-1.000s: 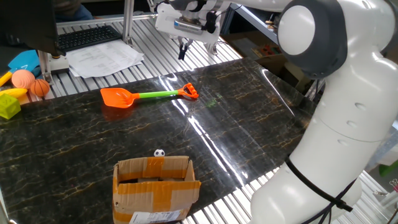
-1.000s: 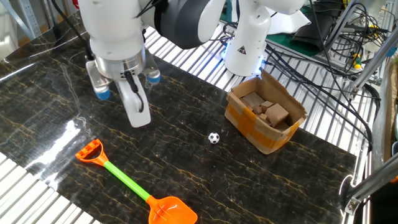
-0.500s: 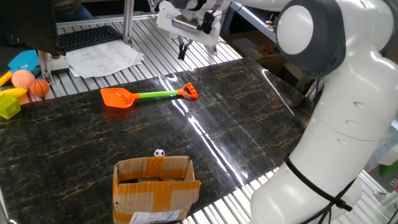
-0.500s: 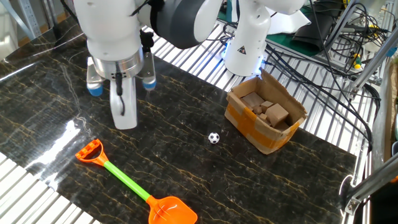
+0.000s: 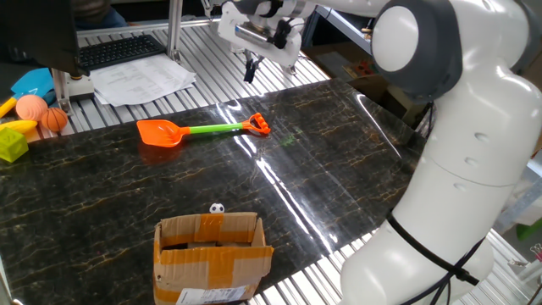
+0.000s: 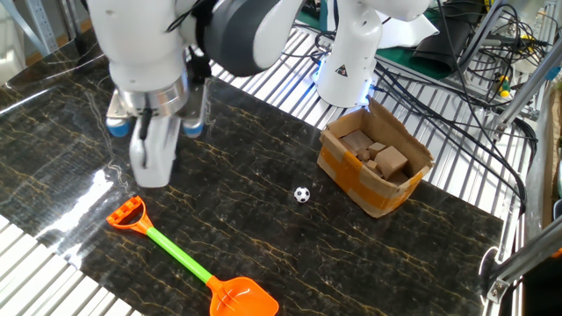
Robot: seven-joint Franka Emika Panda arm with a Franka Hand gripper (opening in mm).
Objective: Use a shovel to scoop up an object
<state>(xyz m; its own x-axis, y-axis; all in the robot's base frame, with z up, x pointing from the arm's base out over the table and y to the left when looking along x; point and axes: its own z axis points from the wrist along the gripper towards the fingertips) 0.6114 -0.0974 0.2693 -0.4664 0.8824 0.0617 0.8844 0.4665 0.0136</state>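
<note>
In the other fixed view the gripper (image 6: 151,171) hangs at centre left of the frame, above the dark table (image 6: 263,219) and holding nothing; how far its fingers are parted cannot be told from either view. Just below it lies the shovel (image 6: 189,263). Its orange D-shaped end (image 6: 127,214) is the part nearest the gripper, a little down and to the left of the fingertips. From there the green shaft runs diagonally down and right to the orange blade at the bottom centre. So the long axis points away from the gripper, toward the lower right. The object (image 6: 301,194), a tiny soccer-patterned ball, sits near frame centre, well apart from the blade and just left of the cardboard box (image 6: 376,158).
</note>
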